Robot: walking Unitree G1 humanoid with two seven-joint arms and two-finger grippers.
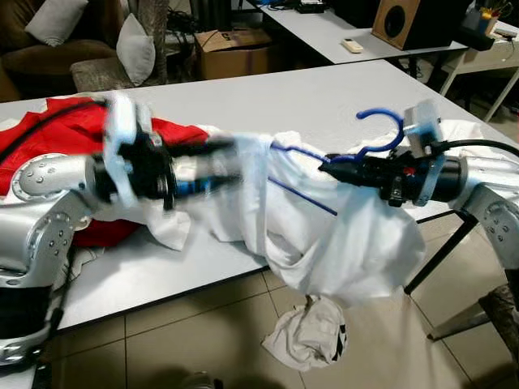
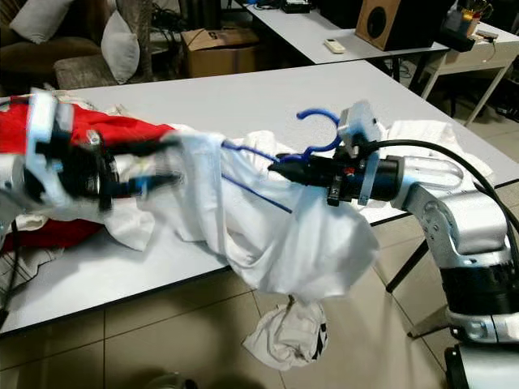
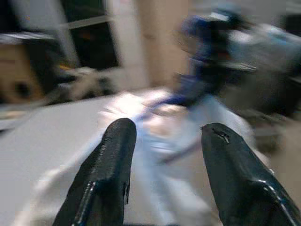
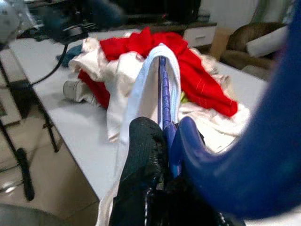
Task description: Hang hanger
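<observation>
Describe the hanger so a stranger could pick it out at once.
Start at the long grey table. At its near edge a white garment spills toward the floor, and the blue hanger is threaded into it, with the right pincer shut on its neck. It alone has a curled blue hook.

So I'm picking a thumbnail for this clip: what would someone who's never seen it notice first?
Most likely the blue hanger, pinched at its neck by the right gripper above the table's front edge, with a white garment draped on it and sagging past the edge toward the floor. Next, the red clothing heaped on the white table at the robot's left, and the blurred left gripper, open, at the garment's other end.
</observation>
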